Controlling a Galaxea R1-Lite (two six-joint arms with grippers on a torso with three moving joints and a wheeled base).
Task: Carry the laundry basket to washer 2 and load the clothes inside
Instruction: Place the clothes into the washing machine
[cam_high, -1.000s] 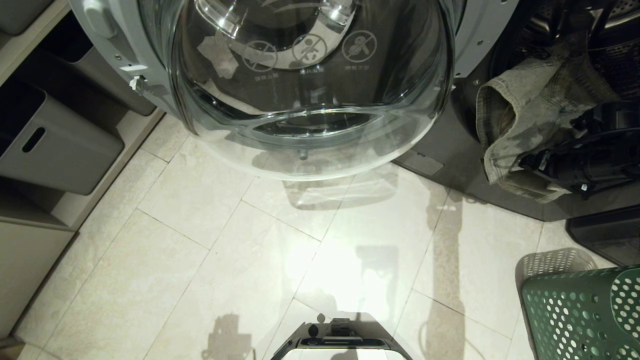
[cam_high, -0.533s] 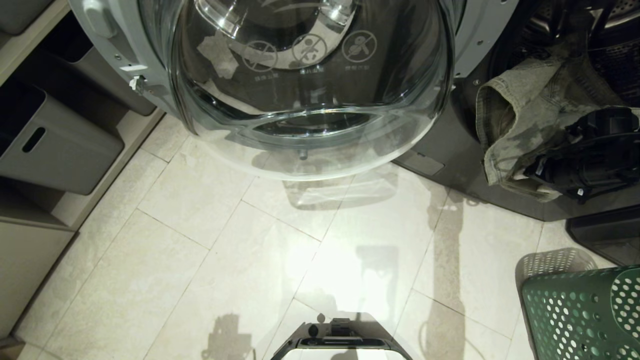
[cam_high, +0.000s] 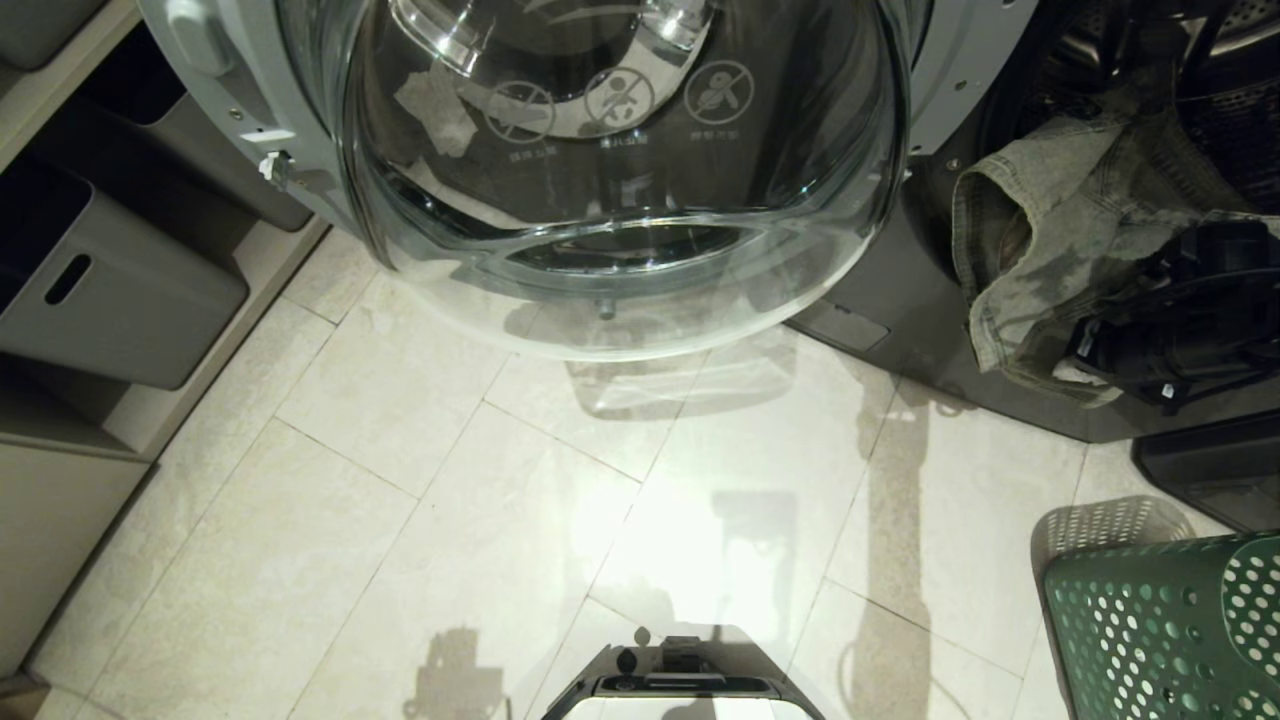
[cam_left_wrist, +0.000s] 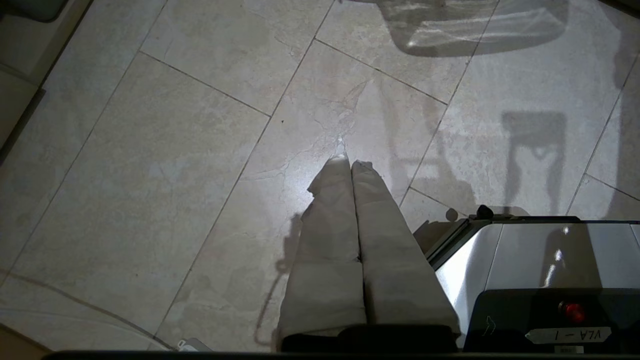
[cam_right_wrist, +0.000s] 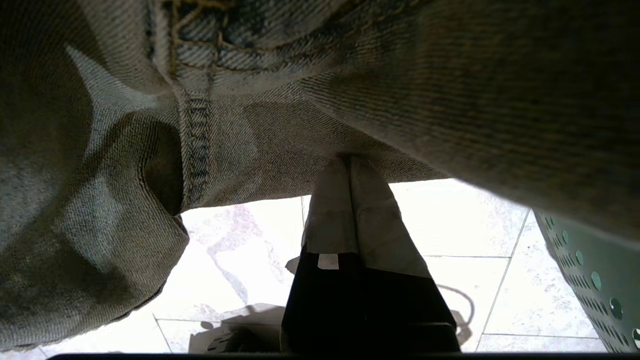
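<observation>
Jeans hang half out of the washer mouth at far right, long axis drooping floorward; the right hand, pinched shut on their lower fold, must push up and inward. The left hand idles closed.

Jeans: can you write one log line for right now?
right gripper: shut on jeans | jeans: hanging over washer opening | left gripper: shut, parked above floor

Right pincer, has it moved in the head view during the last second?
Yes. The right pincer has slid a little rightward along the jeans, away from the open washer door, which stayed put.
</observation>
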